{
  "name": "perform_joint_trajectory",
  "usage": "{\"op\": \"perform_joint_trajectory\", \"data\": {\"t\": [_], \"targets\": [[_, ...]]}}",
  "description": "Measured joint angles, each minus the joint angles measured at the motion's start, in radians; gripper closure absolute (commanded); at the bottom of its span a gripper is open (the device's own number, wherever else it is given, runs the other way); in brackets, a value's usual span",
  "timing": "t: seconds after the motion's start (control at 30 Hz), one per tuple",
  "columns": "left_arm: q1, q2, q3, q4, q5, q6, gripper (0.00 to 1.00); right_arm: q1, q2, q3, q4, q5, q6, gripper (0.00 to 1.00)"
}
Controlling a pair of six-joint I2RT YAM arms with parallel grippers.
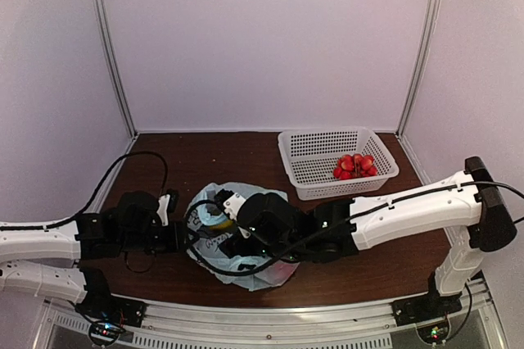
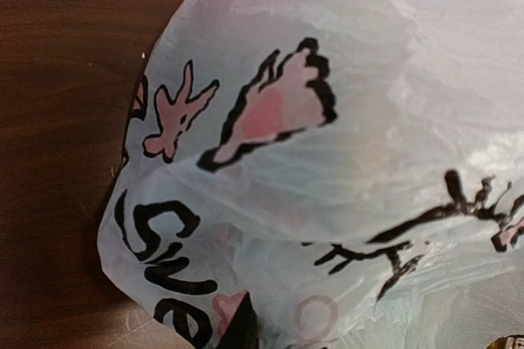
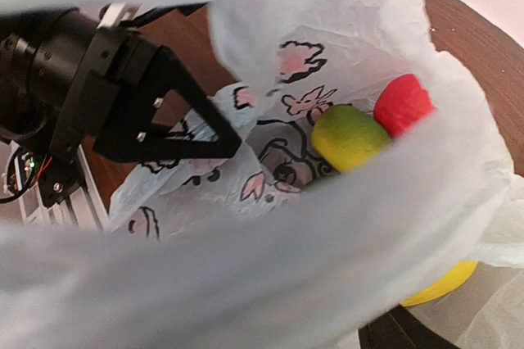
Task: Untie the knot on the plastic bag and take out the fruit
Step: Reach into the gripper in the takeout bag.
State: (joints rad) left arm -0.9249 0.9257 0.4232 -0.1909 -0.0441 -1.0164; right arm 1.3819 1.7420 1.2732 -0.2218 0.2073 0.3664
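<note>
The plastic bag (image 1: 254, 274), mid near edge of the counter (image 1: 205, 152), looks like thin, limp, slippery film around likely light fruit (image 3: 348, 136), best taken at the mouth rim; left tool (image 3: 233, 146) pinches its film, right tool (image 1: 231, 216) is buried inside, spread or not cannot tell.

left arm (image 1: 49, 241): I lie low, reaching in from the left of the plastic bag (image 1: 254, 271) | left gripper (image 3: 232, 142): my fingers pinch the bag's left rim | right arm (image 1: 409, 211): I stretch across from the bag's right, wrist over it | right gripper (image 1: 228, 216): at the bag's mouth, jaws veiled by plastic, spread unclear
</note>
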Motion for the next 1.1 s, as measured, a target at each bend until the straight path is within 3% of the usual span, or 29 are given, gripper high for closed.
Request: {"op": "perform_joint_trajectory", "data": {"t": [0.1, 0.73, 1.1], "targets": [[0.000, -0.027, -0.012, 0.006, -0.001, 0.001, 1.00, -0.028, 0.017, 0.050, -0.021, 0.023, 0.004, 0.26], [0.000, -0.060, -0.036, 0.019, -0.001, 0.042, 1.00, -0.180, 0.406, 0.363, -0.013, 0.071, 0.051, 0.06], [0.000, -0.055, -0.036, 0.019, -0.005, 0.053, 1.00, -0.211, 0.518, 0.432, -0.019, 0.052, 0.061, 0.05]]}}
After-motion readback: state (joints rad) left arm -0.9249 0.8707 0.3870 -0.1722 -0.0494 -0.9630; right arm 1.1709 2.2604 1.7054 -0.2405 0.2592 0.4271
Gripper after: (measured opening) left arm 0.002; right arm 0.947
